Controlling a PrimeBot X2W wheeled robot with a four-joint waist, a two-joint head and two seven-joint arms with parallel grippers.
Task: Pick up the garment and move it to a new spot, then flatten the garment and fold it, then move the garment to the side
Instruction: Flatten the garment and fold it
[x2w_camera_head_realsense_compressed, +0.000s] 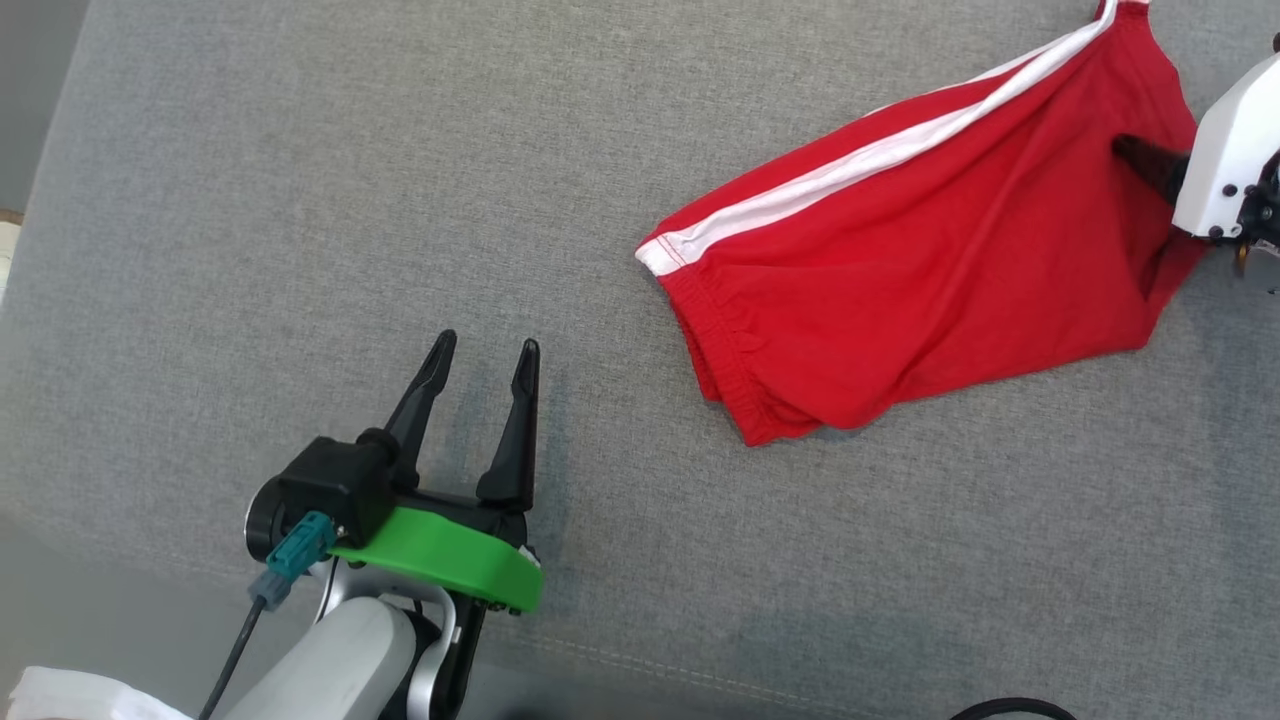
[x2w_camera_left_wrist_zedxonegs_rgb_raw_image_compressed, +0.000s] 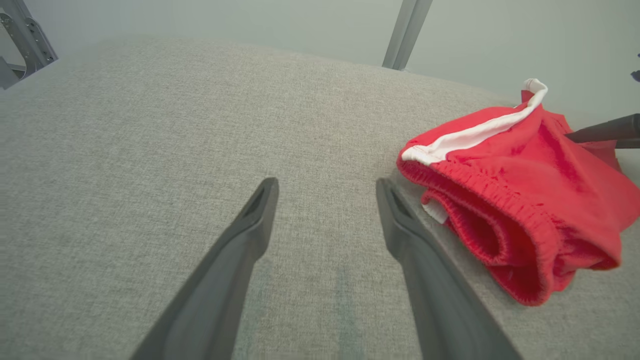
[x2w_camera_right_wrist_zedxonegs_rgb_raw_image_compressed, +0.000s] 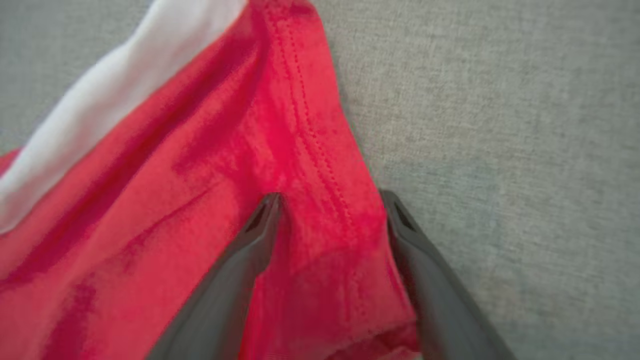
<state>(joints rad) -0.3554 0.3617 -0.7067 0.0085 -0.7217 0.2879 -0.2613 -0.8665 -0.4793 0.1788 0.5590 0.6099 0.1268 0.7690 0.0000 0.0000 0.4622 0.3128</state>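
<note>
Two sets of jaws gape wide. L jaws at 7 o'clock, empty, over grey fabric surface (x2w_camera_head_realsense_compressed: 300, 200). R jaws straddle a ridge of shorts (x2w_camera_head_realsense_compressed: 900, 270) at 2 o'clock, not pinching.

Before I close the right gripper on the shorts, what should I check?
1. Is the right gripper open: ok.
2. Does the stitched hem of the red shorts lie between its fingers: ok.
3. Is the fabric deep enough in the gap for a firm grip: cannot tell.
4. Is the left gripper open and apart from the shorts: ok.
5. Are the shorts lying flat: not ok, rumpled at the waistband.
</note>
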